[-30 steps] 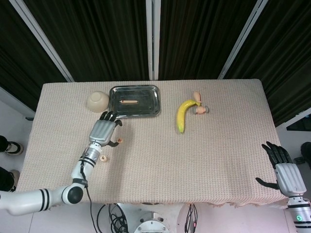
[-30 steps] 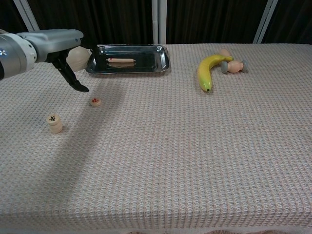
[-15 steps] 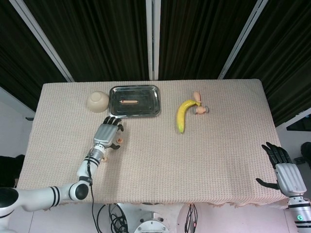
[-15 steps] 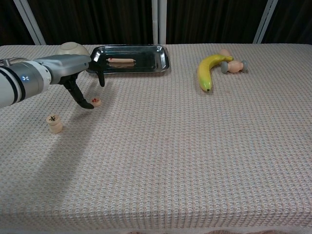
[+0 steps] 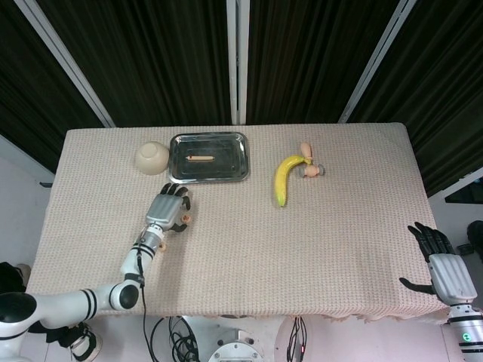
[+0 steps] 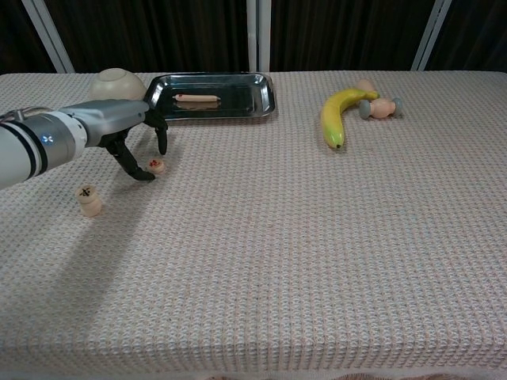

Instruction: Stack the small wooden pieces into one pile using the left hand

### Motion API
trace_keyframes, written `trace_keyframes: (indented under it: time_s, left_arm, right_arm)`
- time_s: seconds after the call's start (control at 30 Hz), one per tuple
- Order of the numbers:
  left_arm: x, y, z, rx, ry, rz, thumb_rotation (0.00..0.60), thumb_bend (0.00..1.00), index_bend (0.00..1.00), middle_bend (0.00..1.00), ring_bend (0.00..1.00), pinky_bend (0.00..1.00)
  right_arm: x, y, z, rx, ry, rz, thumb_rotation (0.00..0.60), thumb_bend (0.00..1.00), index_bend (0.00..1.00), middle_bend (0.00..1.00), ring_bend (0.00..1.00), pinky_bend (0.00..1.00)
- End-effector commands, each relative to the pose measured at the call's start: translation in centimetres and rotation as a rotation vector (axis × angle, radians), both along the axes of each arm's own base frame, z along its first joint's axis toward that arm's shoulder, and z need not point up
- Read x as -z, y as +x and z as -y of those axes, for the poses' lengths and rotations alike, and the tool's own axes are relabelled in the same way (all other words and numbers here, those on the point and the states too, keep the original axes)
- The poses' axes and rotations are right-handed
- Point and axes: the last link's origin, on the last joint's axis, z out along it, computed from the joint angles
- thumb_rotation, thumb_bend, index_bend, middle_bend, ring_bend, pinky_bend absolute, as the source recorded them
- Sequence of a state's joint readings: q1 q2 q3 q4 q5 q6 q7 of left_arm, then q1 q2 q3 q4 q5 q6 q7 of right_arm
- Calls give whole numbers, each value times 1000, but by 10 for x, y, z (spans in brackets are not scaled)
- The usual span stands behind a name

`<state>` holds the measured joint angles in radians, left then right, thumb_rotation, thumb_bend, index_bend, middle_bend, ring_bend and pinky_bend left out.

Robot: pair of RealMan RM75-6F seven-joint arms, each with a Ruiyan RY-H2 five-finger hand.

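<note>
The left hand (image 6: 131, 134) hangs low over the worktop (image 6: 317, 253) at about nine o'clock from its middle, palm down. Its dark fingers (image 6: 162, 136) are curled downward and apart around a single small wooden piece (image 6: 158, 165). In the chest view one fingertip sits just at the piece's nine o'clock side and another hangs above it at twelve. Whether any fingertip touches the piece cannot be told, and the piece lies flat on the cloth, so the hand holds nothing. In the head view the same hand (image 5: 166, 212) leaves the piece (image 5: 183, 219) in plain view between thumb and finger, at the hand's three o'clock edge.

A short pile (image 6: 89, 200) of wooden pieces stands upright at roughly eight o'clock from the single piece, apart from it, with a dark mark on top.

At twelve o'clock from the hand lies a metal tray (image 6: 261, 91) with a sausage (image 6: 196, 98) in it, and a bowl (image 6: 116, 81) sits upside down just at the tray's nine o'clock end. A banana (image 6: 337, 111) lies toward two o'clock on the worktop, touching a small toy (image 6: 382, 106).

The right hand (image 5: 439, 260) shows only in the head view, off the worktop's four o'clock corner, fingers spread and holding nothing.
</note>
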<state>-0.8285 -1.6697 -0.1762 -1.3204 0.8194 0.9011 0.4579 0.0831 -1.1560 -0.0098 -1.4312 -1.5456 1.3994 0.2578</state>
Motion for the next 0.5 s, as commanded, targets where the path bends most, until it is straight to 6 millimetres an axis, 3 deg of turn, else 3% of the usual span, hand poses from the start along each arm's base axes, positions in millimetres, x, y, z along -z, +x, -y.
trace_keyframes:
  time_s: [0.03, 0.5]
  left_arm:
    - [0, -2, 0, 6, -6, 6, 600, 251, 453, 137, 0, 0]
    - [0, -7, 0, 2, -10, 10, 600, 289, 484, 139, 0, 0]
  right_arm:
    - [0, 0, 0, 1, 1, 0, 600, 0, 0, 0, 0, 0]
    - [1, 1, -1, 1, 5, -6, 600, 0, 0, 0, 0, 0]
